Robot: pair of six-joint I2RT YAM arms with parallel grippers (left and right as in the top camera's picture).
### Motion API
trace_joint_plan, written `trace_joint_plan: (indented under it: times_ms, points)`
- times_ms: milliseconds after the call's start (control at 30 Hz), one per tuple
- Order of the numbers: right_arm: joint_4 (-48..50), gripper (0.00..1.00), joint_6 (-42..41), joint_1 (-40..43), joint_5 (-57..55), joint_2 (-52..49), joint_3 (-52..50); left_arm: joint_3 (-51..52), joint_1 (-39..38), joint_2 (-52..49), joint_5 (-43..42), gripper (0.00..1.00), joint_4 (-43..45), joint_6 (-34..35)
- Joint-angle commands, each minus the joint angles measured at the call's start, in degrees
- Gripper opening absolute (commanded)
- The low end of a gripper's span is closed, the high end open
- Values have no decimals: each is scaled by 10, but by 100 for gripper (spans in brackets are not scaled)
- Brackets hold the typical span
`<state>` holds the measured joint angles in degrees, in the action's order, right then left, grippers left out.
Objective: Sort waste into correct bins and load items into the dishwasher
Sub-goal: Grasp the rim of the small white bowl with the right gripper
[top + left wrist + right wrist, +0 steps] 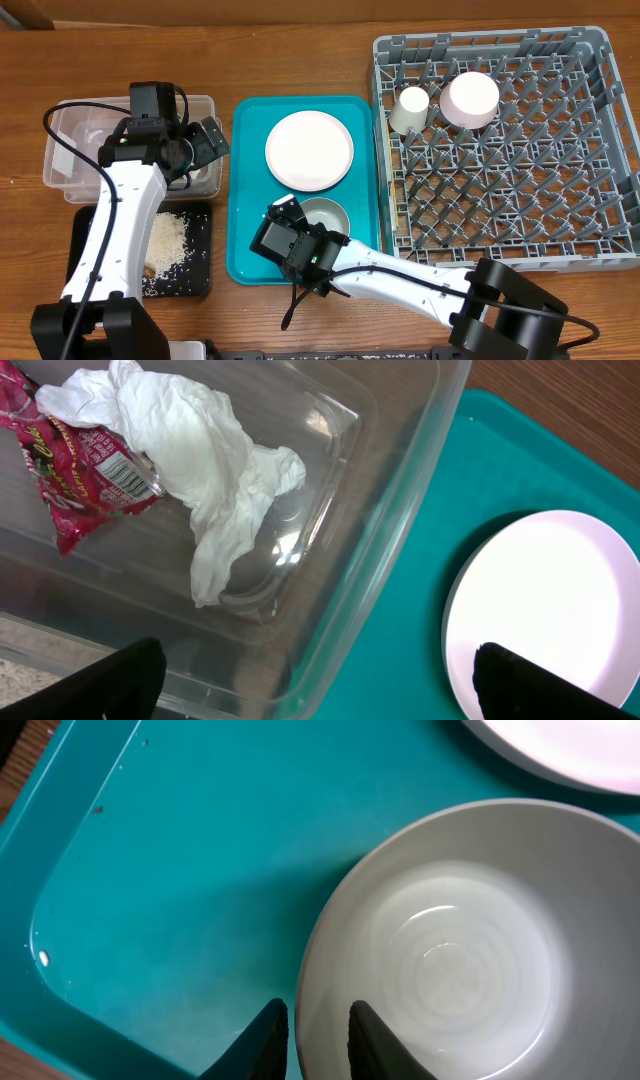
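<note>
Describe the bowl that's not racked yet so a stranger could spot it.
Find the teal tray beside the grey rack. Two white dishes sit on it; the bowl is the one nearer the robot. It is smaller and deeper than the flat plate.

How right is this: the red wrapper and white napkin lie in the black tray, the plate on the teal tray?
No: the red wrapper and white napkin lie in the clear tub, as the left wrist view shows. The plate is on the teal tray.

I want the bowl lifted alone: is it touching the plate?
Apart: the right wrist view shows a strip of teal tray between bowl and plate.
</note>
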<state>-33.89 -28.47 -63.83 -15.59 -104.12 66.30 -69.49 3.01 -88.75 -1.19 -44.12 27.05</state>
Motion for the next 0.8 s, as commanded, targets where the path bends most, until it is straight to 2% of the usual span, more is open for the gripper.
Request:
trace_joint_plan:
  times_ms: [0, 333, 767]
  points:
    - [0, 23, -3, -1, 5, -6, -3, -5, 1, -4, 7, 100, 2, 6]
    - [-1, 11, -3, -1, 5, -6, -3, -5, 1, -4, 7, 100, 2, 6]
    - [-14, 13, -3, -1, 5, -6, -3, -5, 1, -4, 7, 100, 2, 6]
